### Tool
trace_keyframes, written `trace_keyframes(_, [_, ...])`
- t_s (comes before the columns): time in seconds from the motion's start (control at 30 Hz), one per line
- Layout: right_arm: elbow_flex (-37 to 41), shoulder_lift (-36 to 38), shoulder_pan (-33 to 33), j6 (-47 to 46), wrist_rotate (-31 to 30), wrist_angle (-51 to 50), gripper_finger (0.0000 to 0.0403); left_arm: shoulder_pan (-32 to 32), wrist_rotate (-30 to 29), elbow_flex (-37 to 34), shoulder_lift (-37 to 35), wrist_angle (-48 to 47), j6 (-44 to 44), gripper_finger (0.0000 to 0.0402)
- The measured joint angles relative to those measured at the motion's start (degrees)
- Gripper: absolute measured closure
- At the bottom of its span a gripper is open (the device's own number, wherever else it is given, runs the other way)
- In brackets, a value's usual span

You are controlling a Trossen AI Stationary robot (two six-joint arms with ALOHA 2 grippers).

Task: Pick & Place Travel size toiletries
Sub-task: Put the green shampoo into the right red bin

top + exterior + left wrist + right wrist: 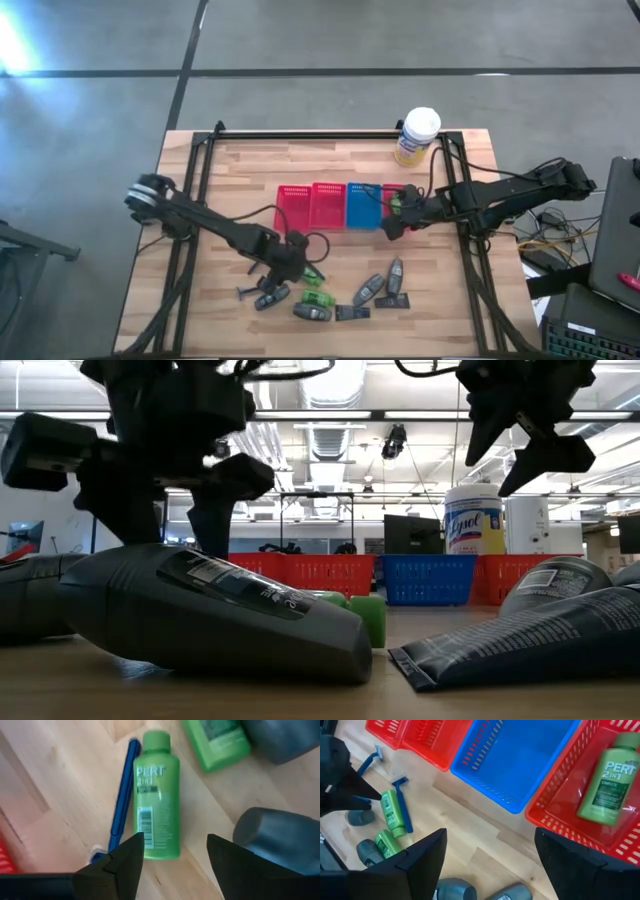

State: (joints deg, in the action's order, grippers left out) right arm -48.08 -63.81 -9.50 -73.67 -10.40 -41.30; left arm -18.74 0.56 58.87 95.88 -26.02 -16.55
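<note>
Through the left wrist camera we see the left gripper point(175, 857) hanging with its two dark fingers spread apart and nothing between them. A bright green plastic bottle printed PERT point(156, 795) lies flat on the pale wooden table point(55, 780) just ahead of the fingertips, in line with the gap. A thin blue-handled razor point(121, 800) lies alongside it, touching or nearly so. A second green bottle point(216, 739) and a rounded grey-black tube point(280, 834) lie close by.

The right gripper point(490, 857) is also spread and empty, above the rightmost red mesh basket point(555, 817). Another green PERT bottle point(610, 780) lies inside that basket, ahead of the fingers; the blue mesh basket point(520, 765) next to it holds nothing we can see.

Only the right wrist view shows that basket's contents clearly; in the high view the right gripper point(398, 215) partly covers it. The high view alone shows the whole scatter of toiletries near the left gripper point(290, 262), and a white-lidded yellow canister point(416, 136) at the far edge.
</note>
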Motion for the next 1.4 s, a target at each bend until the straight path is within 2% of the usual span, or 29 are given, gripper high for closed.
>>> trace_keyframes(0.4, [0.55,0.00,0.01,0.33,-1.32,0.28,0.0126,1.32,0.61,0.05,2.72,1.05,0.51,0.0147])
trace_keyframes(0.6, [1.03,0.00,0.00,0.26,-1.65,0.28,0.0137,2.05,8.79,1.32,6.26,1.10,1.84,0.0143])
trace_keyframes(0.83, [1.52,0.00,0.00,-1.20,-1.74,0.25,0.0150,2.44,11.11,3.76,7.90,0.42,4.64,0.0147])
trace_keyframes(1.03, [1.82,0.00,0.00,-1.38,-1.74,0.40,0.0156,4.39,15.58,5.18,7.91,0.29,18.57,0.0147])
trace_keyframes(1.4, [2.37,0.00,0.00,-1.24,-1.74,0.94,0.0155,7.29,14.84,4.83,6.99,-3.95,34.91,0.0147])
